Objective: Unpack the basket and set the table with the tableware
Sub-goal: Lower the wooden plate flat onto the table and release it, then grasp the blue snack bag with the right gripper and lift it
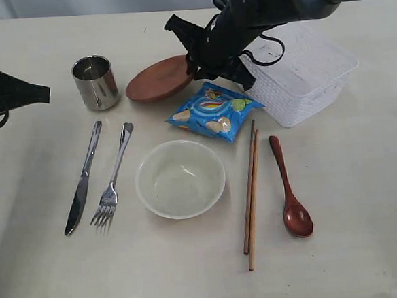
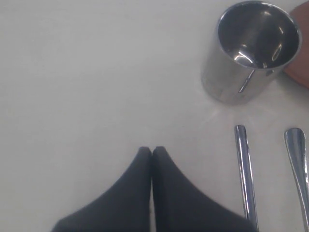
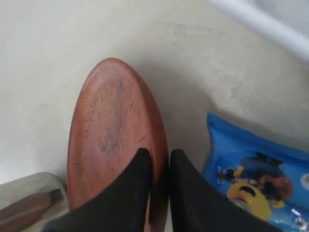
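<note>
My right gripper (image 1: pixel 196 64) (image 3: pixel 160 153) is shut on the rim of the small brown plate (image 1: pixel 156 80) (image 3: pixel 113 125), which tilts just above the table (image 1: pixel 43 269) between the steel cup (image 1: pixel 95 81) and the white basket (image 1: pixel 330 78). Laid out on the table are the knife (image 1: pixel 83 181), fork (image 1: pixel 112 182), cream bowl (image 1: pixel 180 177), two chopsticks (image 1: pixel 251 193) and red-brown spoon (image 1: pixel 290 190). At the far left, my left gripper (image 1: pixel 45 93) (image 2: pixel 152 151) is shut on nothing, a short way from the cup (image 2: pixel 253 48) and the knife handle (image 2: pixel 244 169).
A blue snack bag (image 1: pixel 213 112) (image 3: pixel 251 169) lies between the plate, the basket and the bowl. The right arm reaches across the basket's far left corner. The basket's inside shows nothing. Bare tabletop lies in front of the cutlery and to the right of the spoon.
</note>
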`<act>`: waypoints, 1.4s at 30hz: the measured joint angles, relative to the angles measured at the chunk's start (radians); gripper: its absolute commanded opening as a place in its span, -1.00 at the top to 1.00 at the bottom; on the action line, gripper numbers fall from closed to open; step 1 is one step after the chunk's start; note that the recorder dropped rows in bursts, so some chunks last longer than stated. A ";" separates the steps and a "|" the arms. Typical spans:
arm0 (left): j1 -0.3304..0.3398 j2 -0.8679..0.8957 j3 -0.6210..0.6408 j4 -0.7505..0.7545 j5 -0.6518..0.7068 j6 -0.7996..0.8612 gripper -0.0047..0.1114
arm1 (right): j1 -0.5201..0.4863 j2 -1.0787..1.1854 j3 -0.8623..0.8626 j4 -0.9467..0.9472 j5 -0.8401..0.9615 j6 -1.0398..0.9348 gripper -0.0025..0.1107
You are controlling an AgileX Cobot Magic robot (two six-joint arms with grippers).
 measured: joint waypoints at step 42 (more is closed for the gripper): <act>0.000 0.000 0.000 -0.004 0.000 0.000 0.92 | -0.023 -0.267 0.000 -0.160 0.461 -0.875 0.00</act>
